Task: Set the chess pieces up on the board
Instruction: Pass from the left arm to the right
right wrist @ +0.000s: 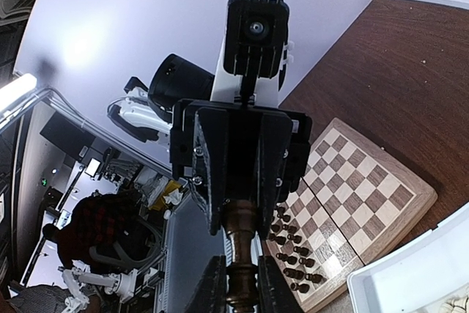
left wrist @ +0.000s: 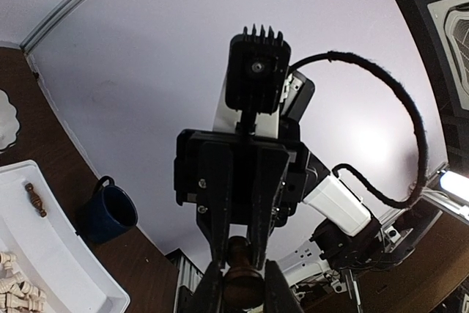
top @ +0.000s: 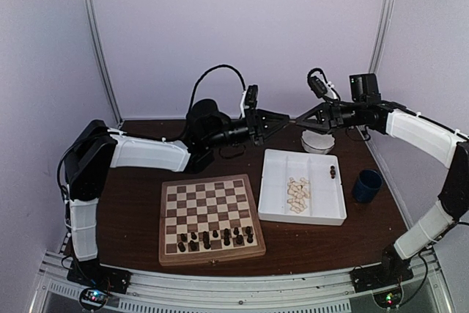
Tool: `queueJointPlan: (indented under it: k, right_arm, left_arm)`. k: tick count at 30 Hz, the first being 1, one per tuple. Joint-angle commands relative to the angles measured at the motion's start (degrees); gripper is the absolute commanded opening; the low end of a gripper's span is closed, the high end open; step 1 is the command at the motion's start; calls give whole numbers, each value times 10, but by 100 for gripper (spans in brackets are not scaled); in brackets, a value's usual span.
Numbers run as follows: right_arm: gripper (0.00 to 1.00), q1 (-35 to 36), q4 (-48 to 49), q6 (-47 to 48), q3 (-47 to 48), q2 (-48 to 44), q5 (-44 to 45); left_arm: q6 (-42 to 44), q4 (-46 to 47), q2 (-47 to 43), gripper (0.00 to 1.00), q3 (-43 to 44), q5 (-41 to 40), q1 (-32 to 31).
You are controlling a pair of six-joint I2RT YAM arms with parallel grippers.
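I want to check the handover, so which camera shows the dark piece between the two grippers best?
Right wrist: the dark piece shows nearly full length, clamped from both ends. Left wrist shows only its rounded end. Top external: too small to make out.

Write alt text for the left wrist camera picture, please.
A dark brown chess piece is held mid-air between the left gripper at the bottom edge and the right gripper facing it. At lower left are a white tray with cream pieces and a blue mug.
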State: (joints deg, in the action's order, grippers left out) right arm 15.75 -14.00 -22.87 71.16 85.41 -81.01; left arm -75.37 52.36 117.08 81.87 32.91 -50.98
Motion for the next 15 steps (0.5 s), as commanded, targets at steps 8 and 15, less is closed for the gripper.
queueJointPlan:
  k: [8, 15]
  right_arm:
    - [12, 69, -468, 433, 199, 23, 226]
    - [12, 210, -539, 536, 234, 44, 409]
  left_arm:
    - [130, -114, -109, 39, -89, -17, 29]
    - [240, -300, -297, 97, -243, -85, 89]
